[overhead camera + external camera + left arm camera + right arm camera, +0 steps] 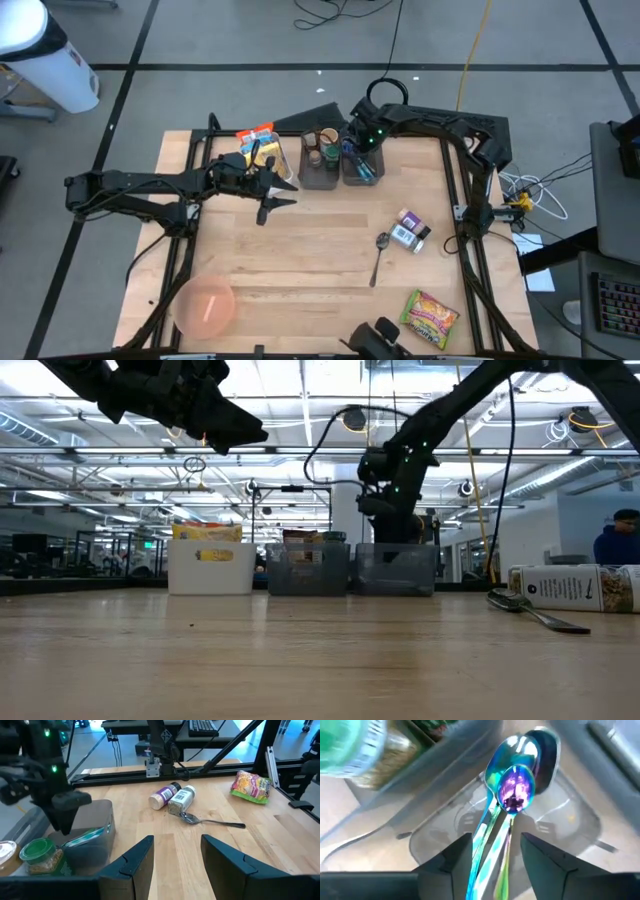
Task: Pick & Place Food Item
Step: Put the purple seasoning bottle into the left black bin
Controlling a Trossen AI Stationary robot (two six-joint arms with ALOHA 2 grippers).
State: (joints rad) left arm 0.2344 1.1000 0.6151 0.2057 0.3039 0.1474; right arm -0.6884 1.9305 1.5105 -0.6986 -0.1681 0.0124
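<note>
- Iridescent spoons [506, 807] lay between your right tool's [495, 851] parted fingers, inside the clear bin [555, 827].
- Your left tool [176, 857] hung spread, empty; snack packet [430, 318] was unplaced.

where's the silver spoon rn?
In the high view the silver spoon lies on the table right of centre, its bowl beside the two spice jars, with the snack packet nearer the front edge.
</note>
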